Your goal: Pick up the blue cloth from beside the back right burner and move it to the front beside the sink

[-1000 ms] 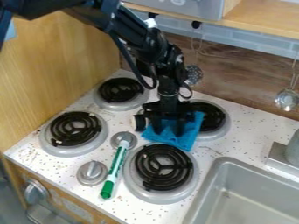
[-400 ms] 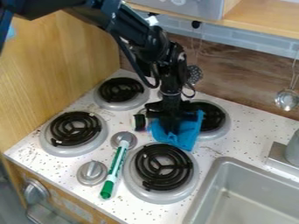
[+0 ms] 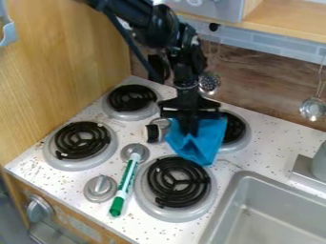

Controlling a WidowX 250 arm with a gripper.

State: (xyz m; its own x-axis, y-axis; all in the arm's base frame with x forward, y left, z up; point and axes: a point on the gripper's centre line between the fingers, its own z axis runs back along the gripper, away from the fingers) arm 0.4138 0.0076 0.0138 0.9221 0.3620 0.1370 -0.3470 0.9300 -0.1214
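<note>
White and speckled, the countertop (image 3: 255, 157) holds a metal sink (image 3: 274, 209) and four coil burners (image 3: 179, 182). Operating from a distance, I have the black gripper (image 3: 189, 129) closed on a blue cloth (image 3: 205, 142), which hangs by the two burners nearest the sink. Beside the front one, a green-capped marker (image 3: 127, 177) lies at a slant, its white end at a round silver knob (image 3: 138, 147).

Wooden backsplash (image 3: 267, 88) below pale tiles (image 3: 280, 53)
</note>
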